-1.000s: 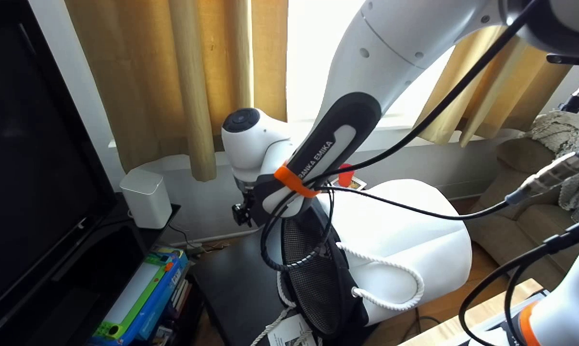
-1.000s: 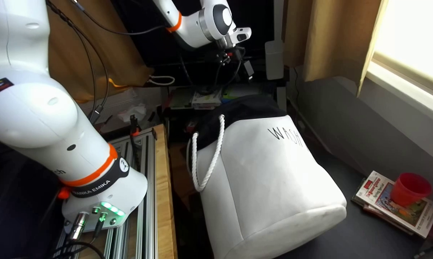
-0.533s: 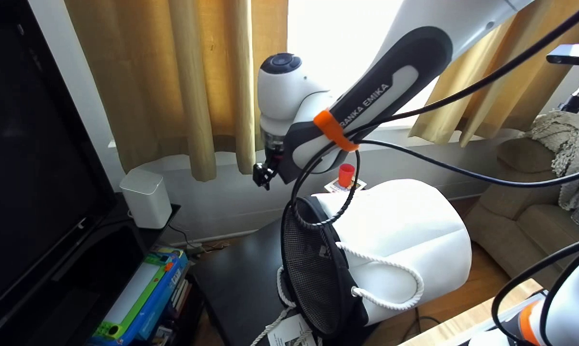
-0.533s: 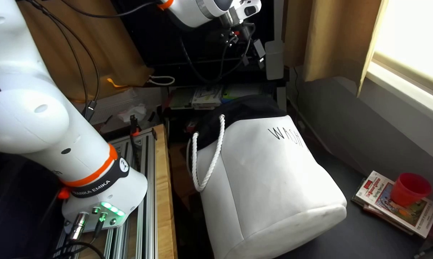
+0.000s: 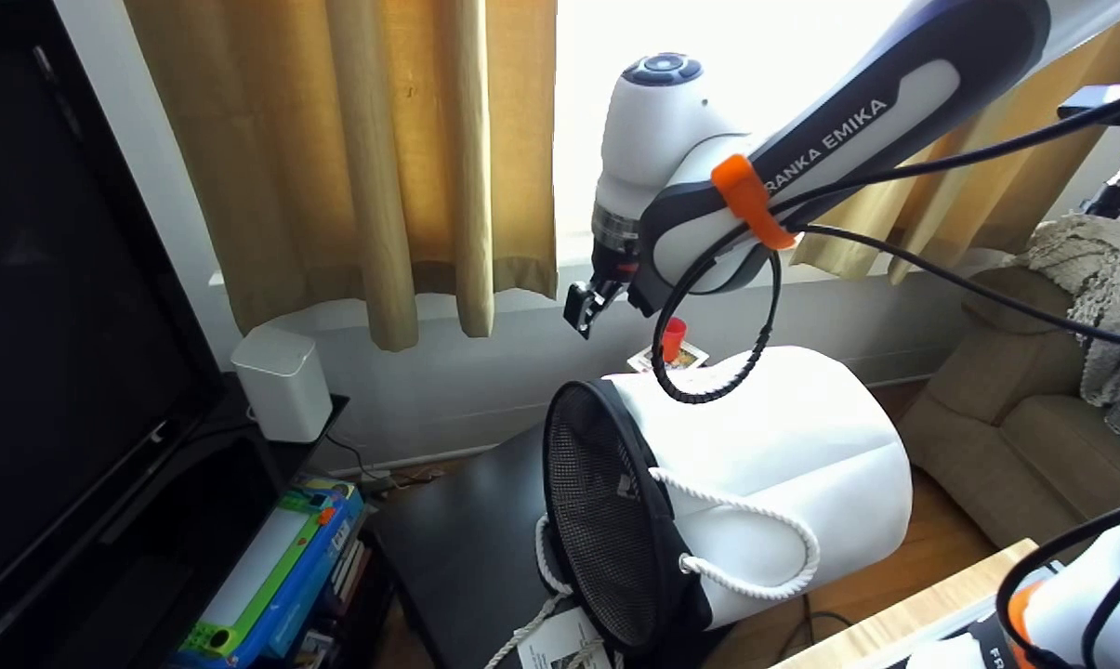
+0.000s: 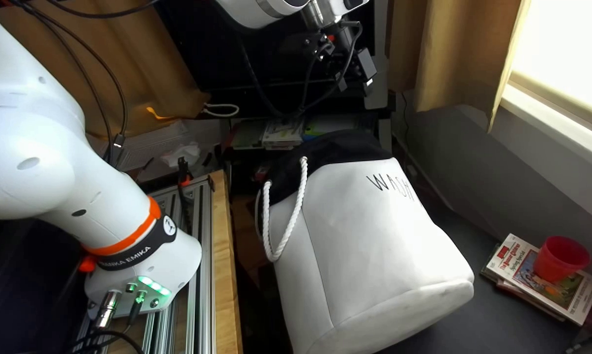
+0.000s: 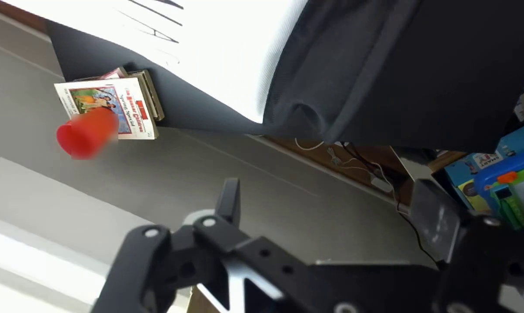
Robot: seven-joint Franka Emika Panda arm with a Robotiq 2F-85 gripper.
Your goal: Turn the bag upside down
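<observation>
White bag (image 6: pixel 364 236) lies on its side on the black table (image 5: pixel 467 530), mouth (image 5: pixel 606 530) facing the TV (image 5: pixel 76 372). Prob. halfway: not upright, not yet upside down. The gripper (image 7: pixel 331 202) has its fingers (image 7: pixel 231 202) spread wide w/ nothing btwn them, up high on the window (image 5: pixel 606 56) side, apart from the bag. Step in hand looks like lining up for a hold. Next move likely calls for coming down on the bag, taking rim (image 6: pixel 345 146) or base (image 6: pixel 394 314), then raising the base so the mouth points down; soft sides may fold, so slow is prob. best. Pose: in an exterior view the arm (image 5: pixel 829 139) is high, forearm sloping down to the wrist (image 5: pixel 648 139); gripper hangs below, tips angled down & toward the TV.
</observation>
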